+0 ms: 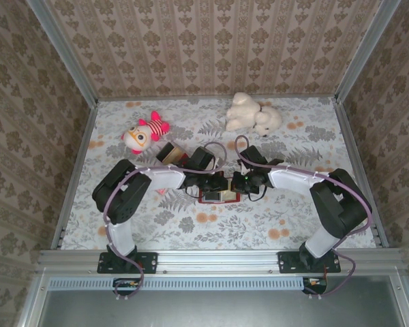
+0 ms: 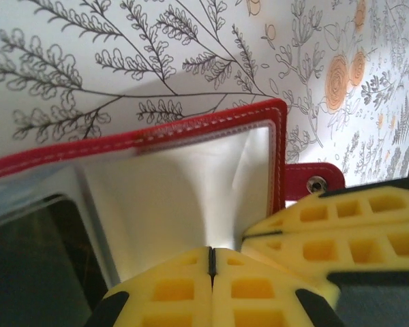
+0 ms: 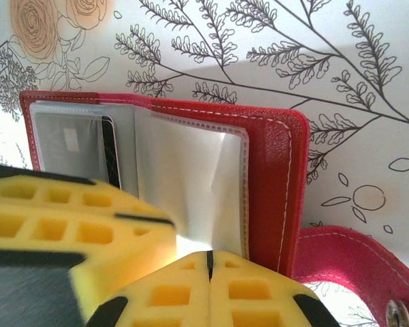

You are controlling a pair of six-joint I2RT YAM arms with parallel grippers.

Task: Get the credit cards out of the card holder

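Note:
The red card holder (image 1: 209,198) lies open on the flowered table between both arms. Its red stitched edge (image 2: 191,129) and clear inner sleeve (image 2: 184,197) fill the left wrist view. My left gripper (image 2: 211,262) is shut, and the sleeve tents up into its tips. My right gripper (image 3: 208,262) is also shut, pinching the same clear sleeve (image 3: 191,177) from the other side. The two grippers almost touch (image 1: 229,182). A greyish credit card (image 3: 71,143) with a dark edge sits in the far pocket. The snap tab (image 3: 368,272) hangs free.
A red-and-white plush toy (image 1: 144,133) and a small tan-and-black block (image 1: 169,153) lie behind the left arm. A white plush animal (image 1: 252,114) rests at the back right. Patterned walls enclose the table (image 1: 293,218) on three sides.

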